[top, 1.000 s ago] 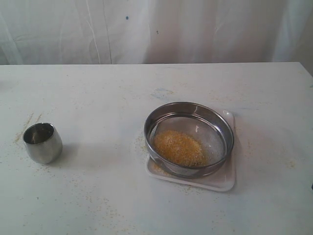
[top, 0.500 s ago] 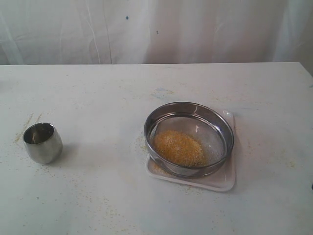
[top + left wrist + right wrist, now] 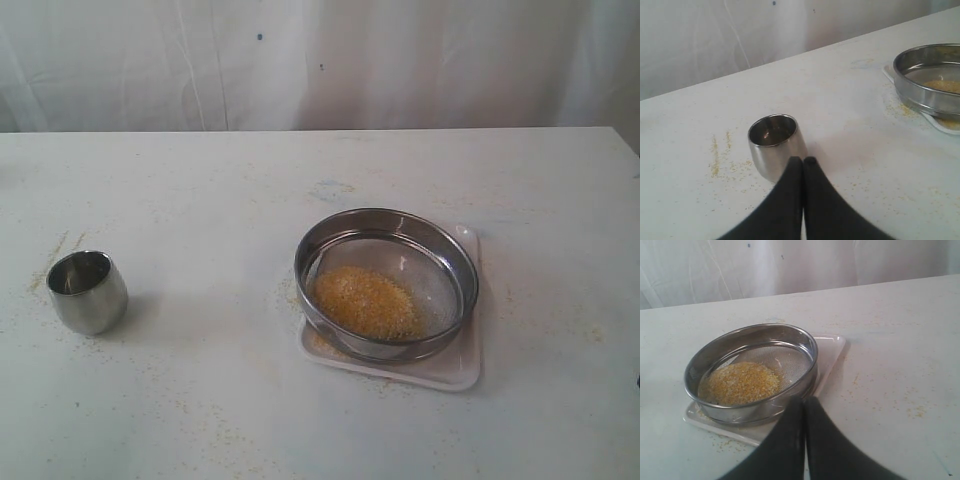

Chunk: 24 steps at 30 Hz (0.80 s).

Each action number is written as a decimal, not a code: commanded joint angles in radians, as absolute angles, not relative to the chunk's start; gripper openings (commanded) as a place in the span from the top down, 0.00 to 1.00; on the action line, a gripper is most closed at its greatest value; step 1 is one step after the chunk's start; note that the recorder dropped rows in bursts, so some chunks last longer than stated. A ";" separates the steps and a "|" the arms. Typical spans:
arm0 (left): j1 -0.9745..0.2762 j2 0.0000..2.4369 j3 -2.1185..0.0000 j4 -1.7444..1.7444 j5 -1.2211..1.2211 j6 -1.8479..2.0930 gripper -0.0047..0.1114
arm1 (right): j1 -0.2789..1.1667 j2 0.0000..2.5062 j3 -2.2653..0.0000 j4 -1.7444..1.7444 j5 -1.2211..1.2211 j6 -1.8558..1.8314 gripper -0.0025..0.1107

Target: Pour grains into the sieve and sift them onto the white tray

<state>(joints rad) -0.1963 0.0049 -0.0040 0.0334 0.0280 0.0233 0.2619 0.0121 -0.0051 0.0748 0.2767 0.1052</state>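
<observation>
Nothing has moved; with left gripper (image 3: pixel 803 161) and right gripper (image 3: pixel 803 402) closed empty, we judge the stiff, slick sieve (image 3: pixel 435 285) best pinched by its rim.

The left gripper (image 3: pixel 803 161) has its two dark jaws pressed flat together, tips touching, with nothing held between them. The right gripper (image 3: pixel 804 401) is closed the same way, jaws meeting, empty.
</observation>
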 commanded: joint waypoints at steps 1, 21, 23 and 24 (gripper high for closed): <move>-0.109 0.000 0.000 0.023 0.024 0.027 0.96 | 0.267 0.010 0.000 0.078 0.269 0.107 0.98; -0.082 0.000 0.000 0.023 0.024 0.027 0.96 | 0.267 0.010 0.000 0.292 -0.152 0.335 0.98; -0.082 0.000 0.000 0.023 0.024 0.027 0.96 | 0.269 0.016 -0.037 0.288 0.000 0.333 0.98; -0.082 0.000 0.000 0.023 0.024 0.027 0.96 | 0.270 0.027 -0.075 0.286 0.102 0.333 0.98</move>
